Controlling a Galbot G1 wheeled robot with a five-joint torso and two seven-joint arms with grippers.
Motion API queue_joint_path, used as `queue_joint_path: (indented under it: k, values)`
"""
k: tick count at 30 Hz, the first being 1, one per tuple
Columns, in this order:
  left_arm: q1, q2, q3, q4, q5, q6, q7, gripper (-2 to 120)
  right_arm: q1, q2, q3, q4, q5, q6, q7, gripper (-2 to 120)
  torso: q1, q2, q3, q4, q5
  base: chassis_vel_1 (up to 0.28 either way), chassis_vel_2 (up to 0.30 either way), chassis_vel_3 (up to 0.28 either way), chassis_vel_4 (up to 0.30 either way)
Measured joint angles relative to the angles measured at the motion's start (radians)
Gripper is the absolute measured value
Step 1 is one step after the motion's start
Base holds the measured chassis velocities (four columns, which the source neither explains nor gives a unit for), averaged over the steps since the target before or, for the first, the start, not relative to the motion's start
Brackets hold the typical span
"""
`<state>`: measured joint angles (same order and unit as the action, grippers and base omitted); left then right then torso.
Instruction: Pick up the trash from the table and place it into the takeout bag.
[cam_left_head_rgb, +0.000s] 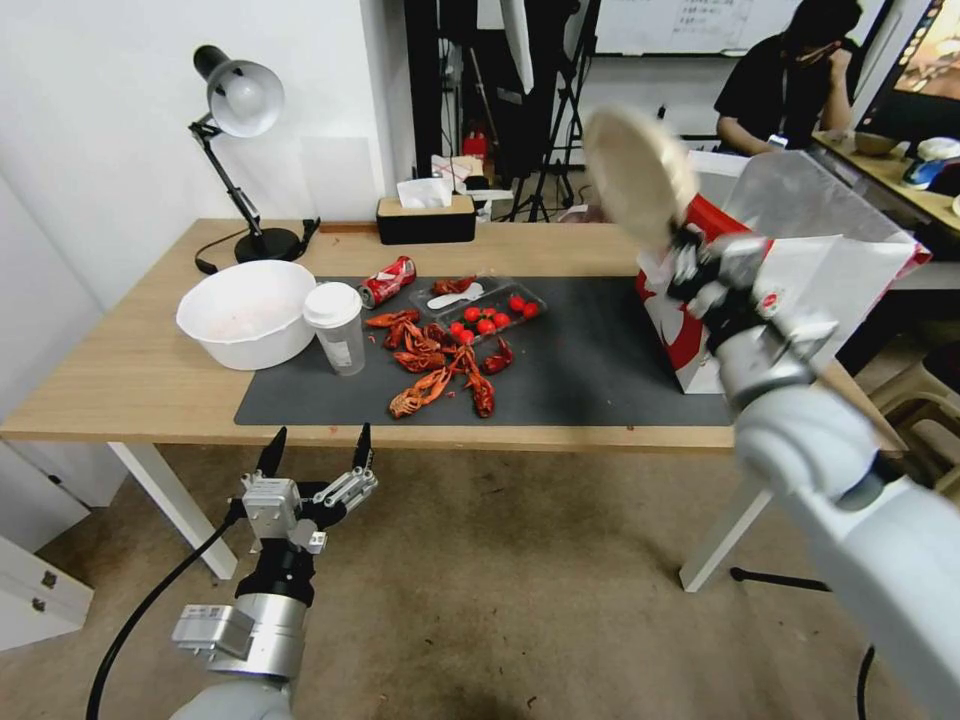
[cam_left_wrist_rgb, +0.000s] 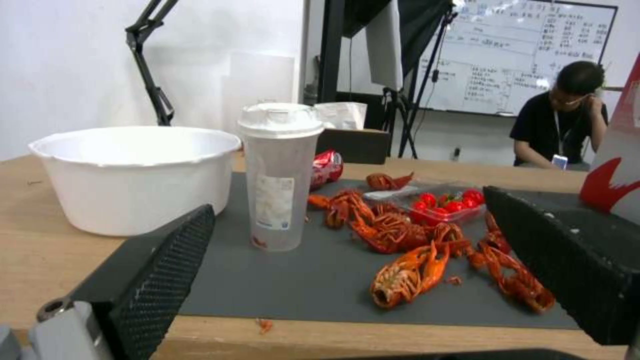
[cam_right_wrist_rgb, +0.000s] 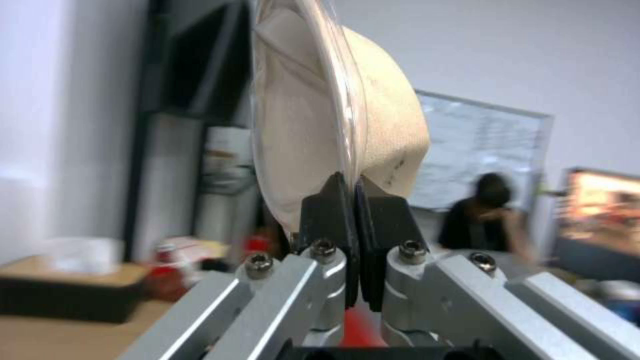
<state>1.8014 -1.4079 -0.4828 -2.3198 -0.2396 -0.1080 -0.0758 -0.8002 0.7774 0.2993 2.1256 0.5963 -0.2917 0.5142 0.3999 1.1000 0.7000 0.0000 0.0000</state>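
the right gripper (cam_left_head_rgb: 688, 252) pinches the bowl (cam_left_head_rgb: 638, 175) by its rim, on edge above the bag (cam_left_head_rgb: 800, 290) at the desk's right end. the cup (cam_left_head_rgb: 336, 325) and can (cam_left_head_rgb: 386, 281) remain mid-desk. left gripper (cam_left_head_rgb: 318, 450) gapes empty below the front edge.

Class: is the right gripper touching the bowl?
Touching. The right wrist view shows the right gripper shut on the rim of the bowl, fingers pinching it with no gap.

Light-wood table (cam_left_head_rgb: 120, 390) bears a grey mat (cam_left_head_rgb: 590, 370).
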Motion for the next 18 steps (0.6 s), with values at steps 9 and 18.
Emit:
queue_joint_path:
  k: [9, 18]
  values:
    - [-0.004, 0.0, 0.001, 0.003, 0.0, 0.002, 0.0, 100, 0.073, -0.056, 0.05, -0.03, 0.063, -0.117, 0.139, 0, 0.0, 0.0, 0.0, -0.0001, 0.0001, 0.0, 0.0, 0.0, 0.0]
    - [-0.004, 0.003, 0.003, 0.004, 0.0, 0.003, 0.002, 100, 0.057, -0.055, 0.078, -0.056, 0.136, -0.179, 0.175, 7, 0.0, 0.0, 0.0, 0.0001, 0.0001, 0.0, 0.0, 0.0, 0.0]
